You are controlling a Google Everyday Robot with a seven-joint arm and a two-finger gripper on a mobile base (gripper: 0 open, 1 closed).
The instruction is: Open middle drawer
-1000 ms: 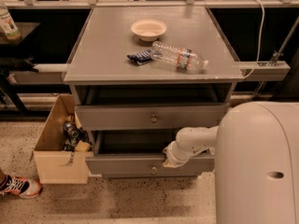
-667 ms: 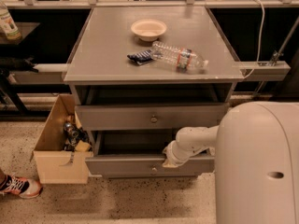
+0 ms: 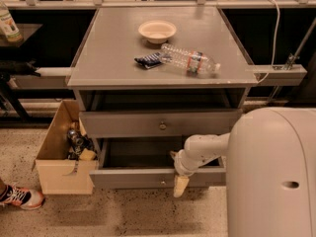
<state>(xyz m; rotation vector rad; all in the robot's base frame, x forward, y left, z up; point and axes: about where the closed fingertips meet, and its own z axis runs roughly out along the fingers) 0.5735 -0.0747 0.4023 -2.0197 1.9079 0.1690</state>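
Note:
The middle drawer [image 3: 128, 178] is a grey drawer with a small round knob [image 3: 162, 180]. It stands pulled out from the grey cabinet [image 3: 98, 68], and its dark inside shows. My gripper [image 3: 180, 185] hangs over the drawer's front panel, just right of the knob and not on it. My white arm [image 3: 207, 149] reaches to it from the right, across the drawer's open inside. The drawer above [image 3: 123, 124], with its own knob, is pulled out too. Any drawer below is hidden.
On the cabinet top lie a cream bowl [image 3: 157, 31], a plastic bottle [image 3: 190, 60] on its side and a dark snack bag [image 3: 148, 60]. A cardboard box [image 3: 57, 174] of items stands left of the drawers. A person's shoe [image 3: 19, 196] is at far left. My white body [image 3: 274, 174] fills the lower right.
The gripper has opened wider at the front of the middle drawer, and the drawer front has come slightly further out.

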